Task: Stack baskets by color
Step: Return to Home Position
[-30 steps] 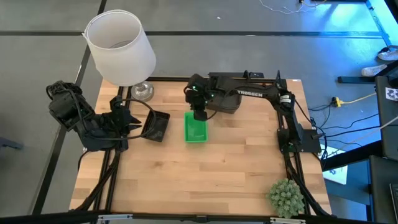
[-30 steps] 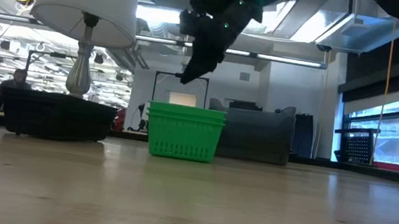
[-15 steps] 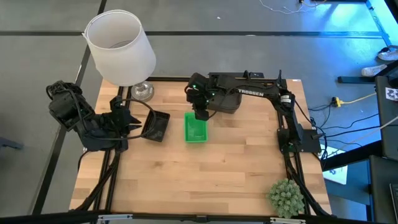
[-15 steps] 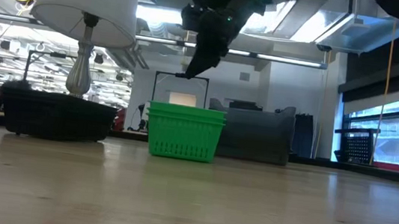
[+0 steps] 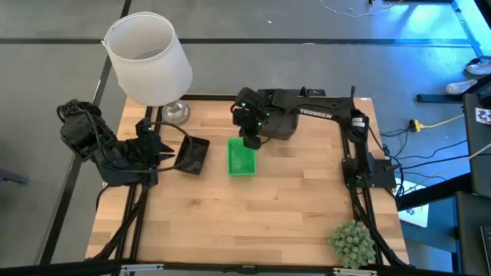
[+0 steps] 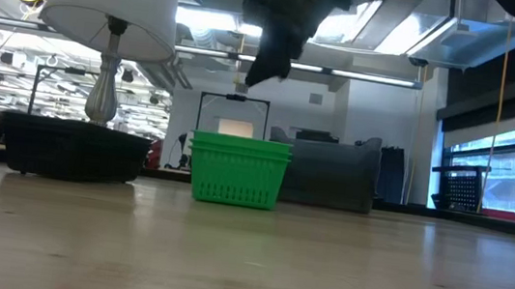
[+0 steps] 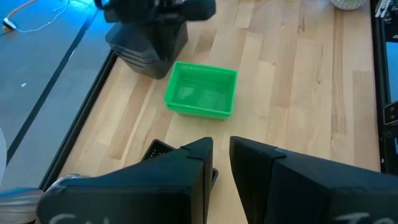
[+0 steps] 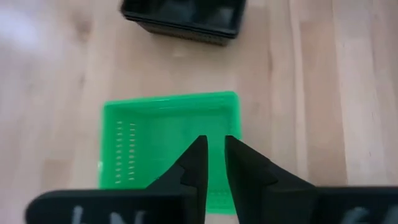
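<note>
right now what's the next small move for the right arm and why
Probably lift the right gripper up and back toward its base: it hangs empty above the stacked green baskets. The left gripper waits by the black basket.

Noting white lamp (image 5: 147, 57) standing at eleven o'clock of wooden table (image 5: 253, 215); spotting green plant ball (image 5: 352, 243) sitting at five o'clock.

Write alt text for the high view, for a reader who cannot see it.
A wooden table seen from above: the right pincer hovers over the back edge of nested green baskets mid-table, empty. The left pincer waits beside a black basket; a white lampshade and a green plant ball sit at opposite corners.
</note>
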